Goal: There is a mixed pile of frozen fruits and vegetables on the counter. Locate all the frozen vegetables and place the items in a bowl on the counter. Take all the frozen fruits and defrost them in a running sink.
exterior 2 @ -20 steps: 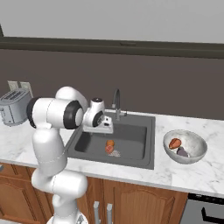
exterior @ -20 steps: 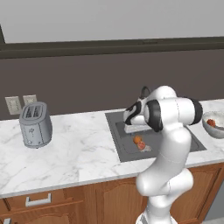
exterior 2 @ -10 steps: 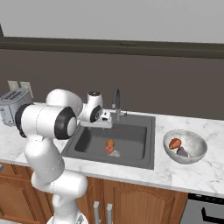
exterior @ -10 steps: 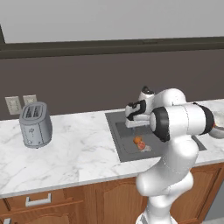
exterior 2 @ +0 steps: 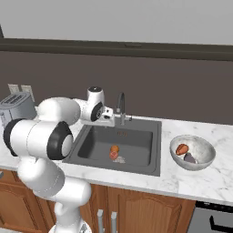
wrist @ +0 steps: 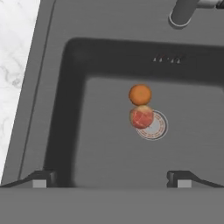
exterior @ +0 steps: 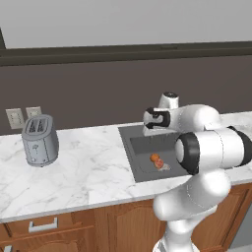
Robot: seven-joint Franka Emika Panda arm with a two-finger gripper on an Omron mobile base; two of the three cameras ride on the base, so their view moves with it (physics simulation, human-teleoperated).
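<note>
Two fruits lie together on the floor of the dark sink (wrist: 78,144): a round orange ball (wrist: 140,94) and a reddish-pink ball (wrist: 141,117) resting on the drain. Both balls (exterior 2: 114,152) also show from the base, mid-basin. My gripper (wrist: 111,179) hangs open and empty above the sink's left rear part (exterior 2: 109,120), left of the gooseneck faucet (exterior 2: 120,105). The pale bowl (exterior 2: 205,150) stands on the marble counter (exterior 2: 205,182) right of the sink, holding the orange-red root (exterior 2: 181,149) and the purple eggplant (exterior 2: 189,158).
A silver toaster (exterior: 40,140) stands far left on the counter (exterior: 88,172), below two wall outlets (exterior: 22,116). The faucet base (wrist: 183,11) sits on the sink's back rim. The dark backsplash wall rises right behind the sink.
My hand has risen slightly over the sink's back left while the elbow swung outward toward the cameras. Both fruits stayed by the drain.
</note>
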